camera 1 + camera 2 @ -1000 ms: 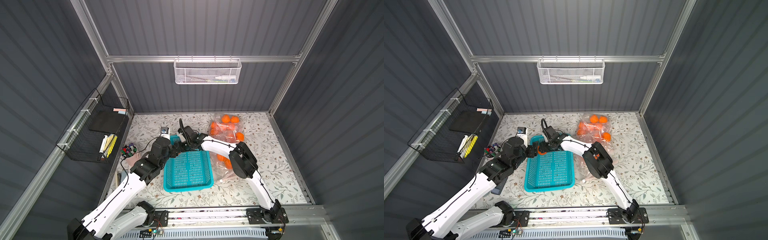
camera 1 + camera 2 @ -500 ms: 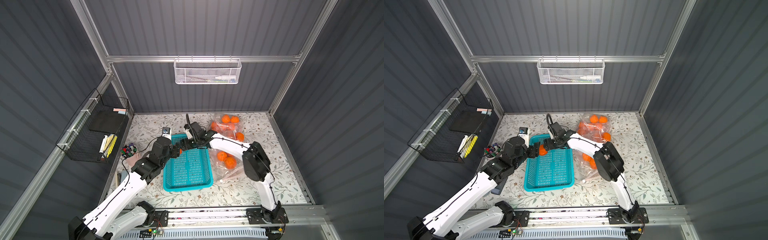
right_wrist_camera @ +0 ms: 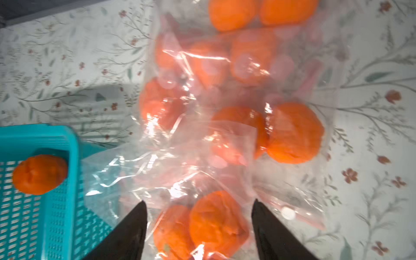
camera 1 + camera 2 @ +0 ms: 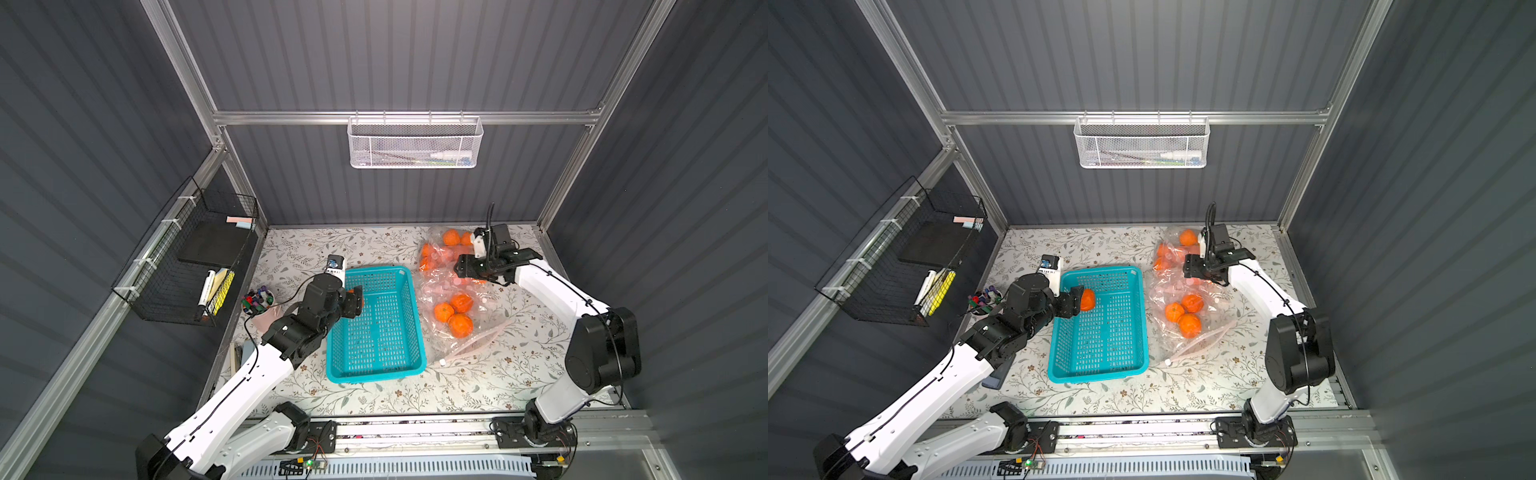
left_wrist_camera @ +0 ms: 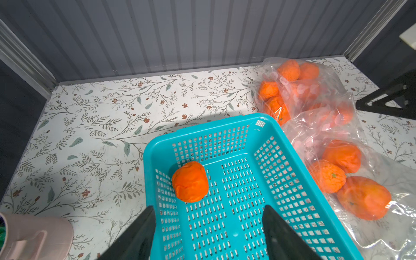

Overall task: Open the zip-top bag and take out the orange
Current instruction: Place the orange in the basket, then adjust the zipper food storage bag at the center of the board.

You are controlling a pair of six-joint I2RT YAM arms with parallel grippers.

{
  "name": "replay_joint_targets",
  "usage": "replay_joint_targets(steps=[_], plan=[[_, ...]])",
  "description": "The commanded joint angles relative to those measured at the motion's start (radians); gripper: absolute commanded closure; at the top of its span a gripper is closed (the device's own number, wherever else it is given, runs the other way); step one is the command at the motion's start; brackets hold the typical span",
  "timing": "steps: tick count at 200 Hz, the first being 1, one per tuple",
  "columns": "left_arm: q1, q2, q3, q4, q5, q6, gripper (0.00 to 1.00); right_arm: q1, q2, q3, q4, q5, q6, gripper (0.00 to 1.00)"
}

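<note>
Nearest, a flowered tabletop (image 4: 1100, 399) carries a teal basket (image 4: 1096, 376), its long sides running near to far. Over the basket's far left part hangs the left gripper (image 4: 1075, 301). In the left wrist view its two black fingers (image 5: 139, 229) stand spread, with nothing between them. Just beyond their tips the orange (image 5: 190, 182) lies on the basket floor, close to the left wall and the far left corner, and neither gripper touches it. At the table's left edge, level with that gripper, stands a pink cup (image 4: 257, 301) of markers.

Right of the basket lies the clear zip-top bag (image 4: 1208, 307), just beside the basket's right wall. Three oranges (image 4: 1189, 325) sit bunched inside it, and its pink zip strip (image 4: 1196, 345) is at the near end. Farther back, the right gripper (image 4: 1194, 270) hangs over the plastic. The right wrist view shows its fingers (image 3: 126, 231) wide apart and pinching nothing, though whether they touch the plastic cannot be told. Beyond it a second bag (image 4: 1173, 249), also holding oranges, rests near the far wall, where a white wire basket (image 4: 1142, 143) hangs.
</note>
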Motion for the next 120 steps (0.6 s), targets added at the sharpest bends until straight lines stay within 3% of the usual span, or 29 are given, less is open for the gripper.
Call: replay_joint_targets(steps=[1, 36, 66, 92, 120], plan=[[0.004, 0.008, 0.031, -0.007, 0.028, 0.006, 0.24, -0.007, 0.01, -0.019, 0.045, 0.017, -0.087, 0.16], [0.004, 0.013, 0.035, -0.025, 0.06, 0.022, 0.24, -0.06, 0.112, 0.061, 0.069, -0.036, -0.14, 0.1], [0.004, 0.031, 0.038, -0.023, 0.084, 0.028, 0.25, -0.085, 0.236, 0.186, -0.029, -0.142, -0.157, 0.17], [0.004, 0.047, 0.039, -0.015, 0.104, 0.055, 0.26, -0.087, 0.268, 0.195, 0.011, -0.276, -0.147, 0.33], [0.004, 0.058, 0.044, -0.012, 0.157, 0.09, 0.27, -0.09, 0.269, 0.182, 0.008, -0.312, -0.131, 0.6]])
